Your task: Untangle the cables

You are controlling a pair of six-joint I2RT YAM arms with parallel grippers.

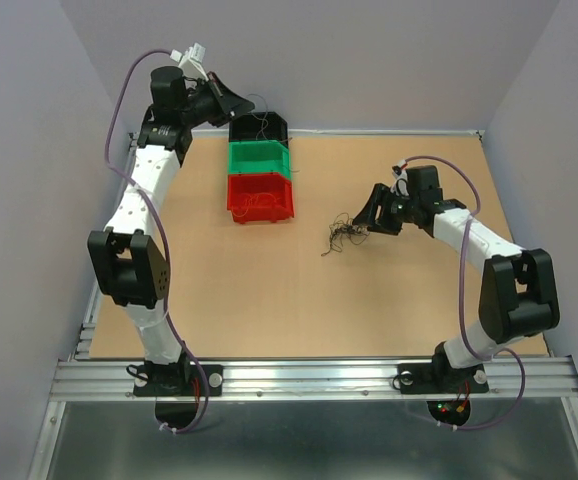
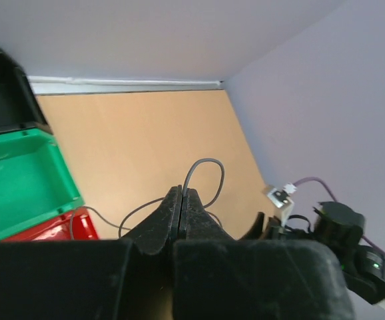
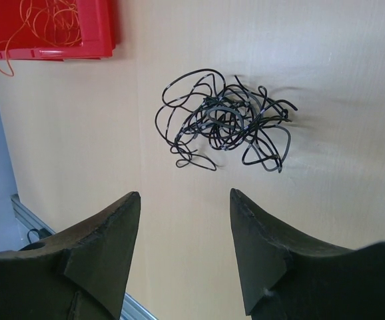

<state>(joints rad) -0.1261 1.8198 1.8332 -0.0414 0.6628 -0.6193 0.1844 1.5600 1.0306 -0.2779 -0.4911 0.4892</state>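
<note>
Black wispy clump of hair-thin curly cables [image 3: 226, 123] at frame centre, flat on tan tabletop [image 1: 269, 290]. Upper left: red plastic bin [image 1: 269, 216], green bin [image 1: 259, 168], black bin [image 1: 277, 132] in a row. Right gripper [image 3: 186, 197] low beside clump, fingers wide. Left gripper [image 2: 181, 192] raised by black bin, pinching thin grey strand [image 2: 204, 160].

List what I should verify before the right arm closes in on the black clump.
1. Fingers of the right gripper apart: ok.
2. The black clump lies on the table ahead of the fingertips, not yet between them: ok.
3. Clump apart from the red bin: ok.
4. The left gripper shut on a thin wire: ok, a loop stands up from the fingers.
5. That wire's loose end over the black bin: cannot tell.
6. The orange wire wholly inside the red bin: not ok, one loop hangs over the rim.
</note>
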